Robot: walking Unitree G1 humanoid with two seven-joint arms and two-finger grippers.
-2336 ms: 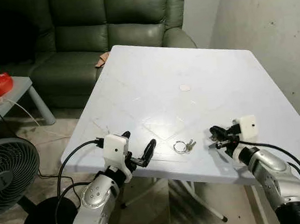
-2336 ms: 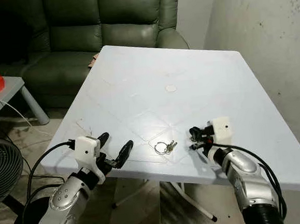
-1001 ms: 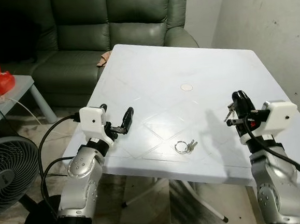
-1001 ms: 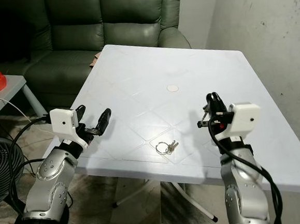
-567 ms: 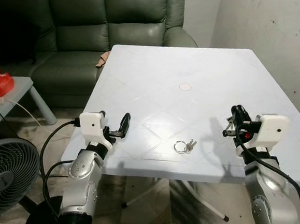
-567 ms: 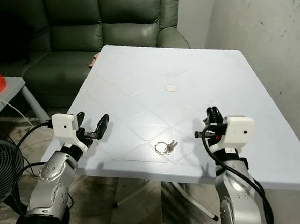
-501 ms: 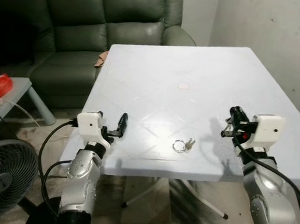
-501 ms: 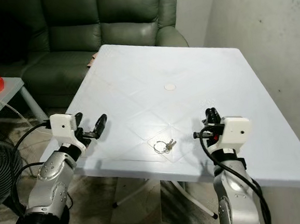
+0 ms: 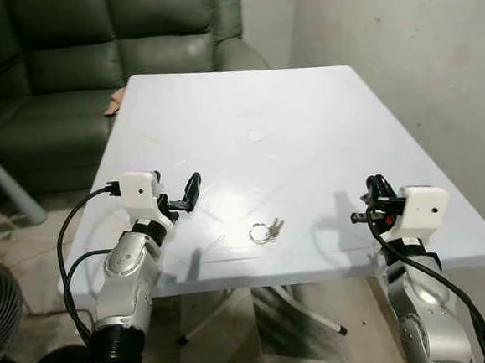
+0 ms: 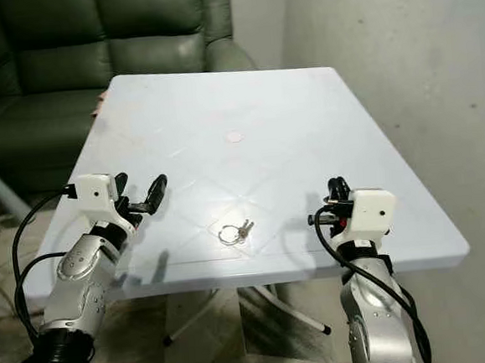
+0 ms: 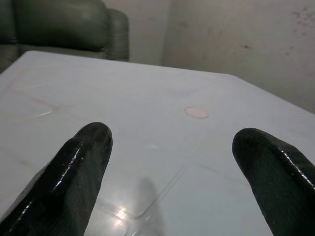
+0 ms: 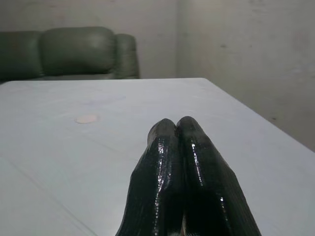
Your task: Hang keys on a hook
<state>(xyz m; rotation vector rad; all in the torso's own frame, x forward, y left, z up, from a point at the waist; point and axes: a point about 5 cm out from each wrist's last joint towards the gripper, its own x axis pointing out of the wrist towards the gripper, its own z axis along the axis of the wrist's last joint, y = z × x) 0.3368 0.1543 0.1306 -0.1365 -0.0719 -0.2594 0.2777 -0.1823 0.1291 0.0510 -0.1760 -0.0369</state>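
A small bunch of keys on a ring lies on the white table, near its front edge. My left gripper hovers over the table's front left part, to the left of the keys, fingers spread open with nothing between them. My right gripper is held above the front right part of the table, to the right of the keys. Its two fingers are pressed together, empty.
A dark green sofa stands behind the table at the left. A bare grey wall runs along the table's right side. A small round pale mark sits mid-table.
The camera has swung to the right, so the fan and side table have partly left the picture. Both grippers have shifted and risen higher above the table; the keys have not moved.
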